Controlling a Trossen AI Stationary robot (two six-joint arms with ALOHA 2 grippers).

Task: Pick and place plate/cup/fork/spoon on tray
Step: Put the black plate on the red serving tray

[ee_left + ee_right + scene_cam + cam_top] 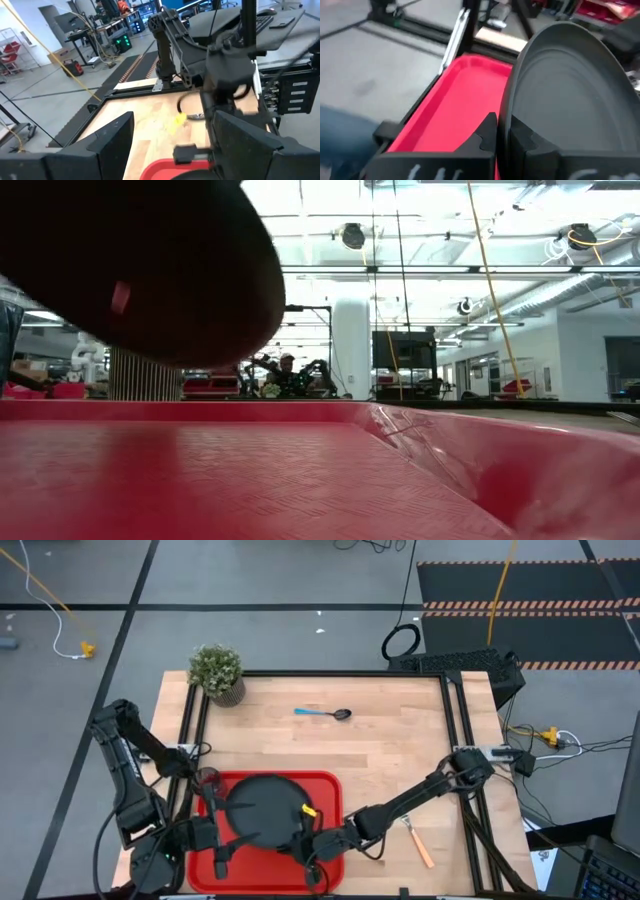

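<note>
The right gripper (312,840), fingers clamped on the rim of the round matte black plate (263,809), holds it above the large red plastic tray (327,787) at lower centre of the high view. The left gripper (213,840), partly open and empty, sits beside the plate's left edge.

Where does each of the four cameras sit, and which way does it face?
High: overhead, looking down; both arms, plate over tray.
Low: by the tray's near rim, facing the room; plate above.
Left wrist: over the table, open left gripper.
Right wrist: right gripper shut on plate.
Shared: plate and tray.
</note>
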